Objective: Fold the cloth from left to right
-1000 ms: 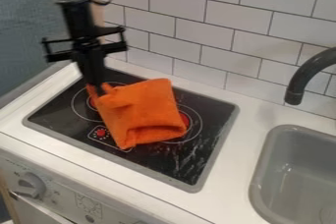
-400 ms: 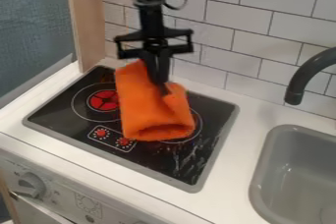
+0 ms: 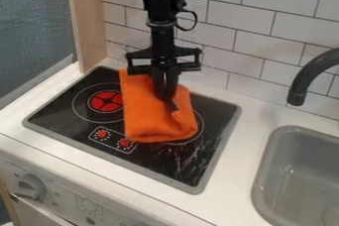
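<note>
The black gripper (image 3: pixel 169 101) points down over the right part of the orange cloth (image 3: pixel 147 116), low against it. Its fingers are close together and shut on a bit of the cloth, which bunches up beside the tips. Folded into a narrow upright rectangle, the cloth lies on the middle and right of the black stovetop (image 3: pixel 73 113). The gripper hides some of the cloth's upper right part.
A red burner mark (image 3: pixel 106 101) and two red dial marks show left of the cloth. The grey sink (image 3: pixel 301 170) and dark faucet (image 3: pixel 311 74) are at the right. Behind the white counter (image 3: pixel 245 155) rises a tiled wall (image 3: pixel 232 27).
My gripper has moved right and then down, carrying the cloth's left part over to the right. The cloth is narrower now, and the left burner mark is uncovered.
</note>
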Robot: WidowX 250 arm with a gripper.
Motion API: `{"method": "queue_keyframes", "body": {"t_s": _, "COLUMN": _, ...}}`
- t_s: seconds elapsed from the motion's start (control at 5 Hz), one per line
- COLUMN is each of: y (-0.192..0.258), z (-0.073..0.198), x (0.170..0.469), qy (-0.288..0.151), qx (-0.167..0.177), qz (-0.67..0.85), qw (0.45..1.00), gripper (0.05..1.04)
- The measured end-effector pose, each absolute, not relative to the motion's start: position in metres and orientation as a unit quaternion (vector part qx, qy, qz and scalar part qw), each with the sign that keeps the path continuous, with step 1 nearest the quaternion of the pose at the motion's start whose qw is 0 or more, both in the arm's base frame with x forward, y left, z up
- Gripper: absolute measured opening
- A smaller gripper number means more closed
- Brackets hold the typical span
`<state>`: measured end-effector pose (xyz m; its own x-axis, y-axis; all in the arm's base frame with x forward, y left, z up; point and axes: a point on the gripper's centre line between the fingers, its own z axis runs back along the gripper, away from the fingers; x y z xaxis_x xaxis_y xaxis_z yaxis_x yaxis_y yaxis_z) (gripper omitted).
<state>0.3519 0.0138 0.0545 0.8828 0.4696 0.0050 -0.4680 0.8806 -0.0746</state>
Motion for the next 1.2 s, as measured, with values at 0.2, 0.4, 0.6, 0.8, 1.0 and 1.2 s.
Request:
{"method": "queue_keyframes", "body": {"t_s": 0.2, "y": 0.015, "z": 0.053, "x": 0.351, "qy": -0.010, "qx": -0.030, "qz": 0.240, "qw": 0.970, "gripper": 0.495}}
{"method": "queue_keyframes", "body": {"t_s": 0.4, "y": 0.015, "z": 0.051, "x": 0.350, "qy": -0.009, "qx": -0.032, "qz": 0.238, "qw": 0.971, "gripper": 0.812}}
{"method": "queue_keyframes", "body": {"t_s": 0.6, "y": 0.014, "z": 0.048, "x": 0.346, "qy": -0.003, "qx": -0.034, "qz": 0.232, "qw": 0.972, "gripper": 1.016}}
{"method": "queue_keyframes", "body": {"t_s": 0.8, "y": 0.013, "z": 0.051, "x": 0.344, "qy": 0.005, "qx": -0.037, "qz": 0.225, "qw": 0.974, "gripper": 1.008}}
{"method": "queue_keyframes", "body": {"t_s": 1.0, "y": 0.013, "z": 0.061, "x": 0.343, "qy": -0.001, "qx": -0.050, "qz": 0.225, "qw": 0.973, "gripper": 0.999}}
{"method": "queue_keyframes", "body": {"t_s": 1.2, "y": 0.011, "z": 0.075, "x": 0.343, "qy": -0.004, "qx": -0.059, "qz": 0.219, "qw": 0.974, "gripper": 0.999}}
